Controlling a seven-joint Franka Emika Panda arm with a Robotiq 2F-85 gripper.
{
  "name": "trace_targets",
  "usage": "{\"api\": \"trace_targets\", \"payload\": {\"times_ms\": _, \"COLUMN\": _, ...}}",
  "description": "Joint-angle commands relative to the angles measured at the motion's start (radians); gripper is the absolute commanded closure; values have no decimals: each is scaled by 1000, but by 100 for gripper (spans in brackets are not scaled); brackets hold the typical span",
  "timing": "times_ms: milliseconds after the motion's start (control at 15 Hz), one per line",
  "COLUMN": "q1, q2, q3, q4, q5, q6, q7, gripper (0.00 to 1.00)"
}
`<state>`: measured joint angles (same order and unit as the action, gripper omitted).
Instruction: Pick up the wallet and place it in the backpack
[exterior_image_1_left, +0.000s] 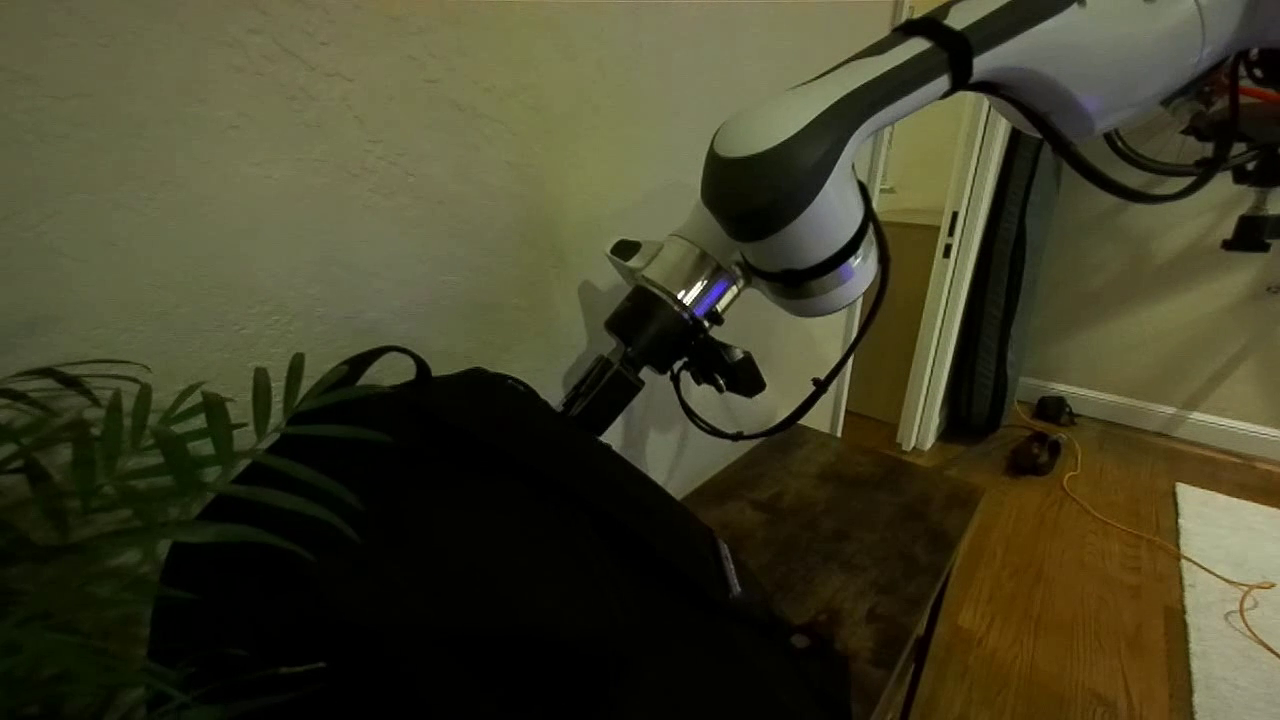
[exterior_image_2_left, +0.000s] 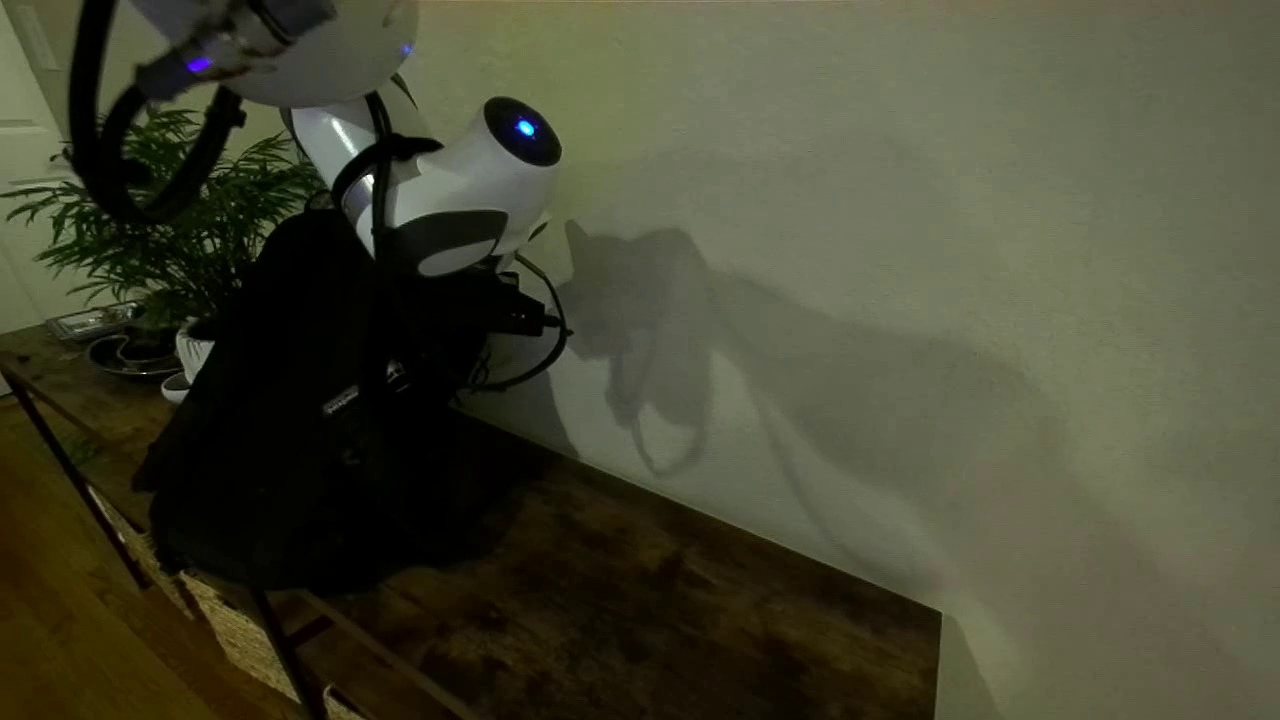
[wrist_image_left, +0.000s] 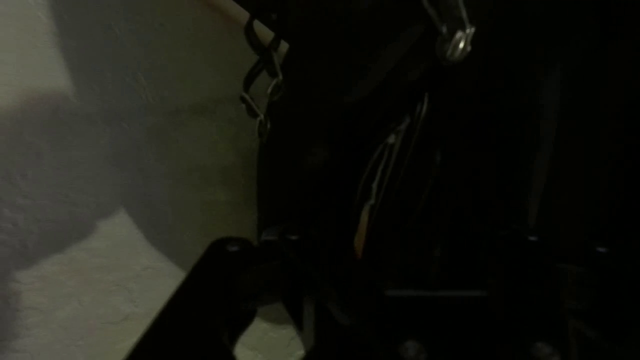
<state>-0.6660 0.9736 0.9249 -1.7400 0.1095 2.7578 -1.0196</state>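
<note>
Hand (wrist_image_left: 413, 240) at the bag (exterior_image_1_left: 450, 560), fingers (wrist_image_left: 232, 257) apart

The wallet cannot be made out for certain; in the wrist view, a pale-and-orange strip (wrist_image_left: 375, 185) showing between the fingers may be its edge. If so, the step is likely release: see that it sits well inside and free, then draw back straight along the hand's axis, fingers wide, missing the zip pull (wrist_image_left: 456, 46).
</note>
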Motion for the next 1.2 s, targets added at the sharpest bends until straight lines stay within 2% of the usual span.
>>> {"api": "trace_targets", "payload": {"times_ms": 0, "q1": 11, "q2": -21, "q3": -17, "q4": 4, "q5": 20, "q6": -30, "q7": -10, "gripper": 0}}
{"api": "trace_targets", "payload": {"times_ms": 400, "q1": 28, "q2": -75, "q3": -44, "q4": -7, "q5": 37, "q6": -28, "q7": 76, "gripper": 0}}
{"api": "trace_targets", "payload": {"times_ms": 600, "q1": 75, "q2": -141, "q3": -109, "q4": -21, "q5": 33, "q6": -3, "q7": 184, "gripper": 0}}
{"api": "trace_targets", "payload": {"times_ms": 800, "q1": 130, "q2": -230, "q3": -181, "q4": -45, "q5": 44, "q6": -26, "q7": 308, "gripper": 0}}
{"api": "trace_targets", "payload": {"times_ms": 1133, "q1": 197, "q2": -367, "q3": -247, "q4": -80, "q5": 95, "q6": -68, "q7": 455, "gripper": 0}}
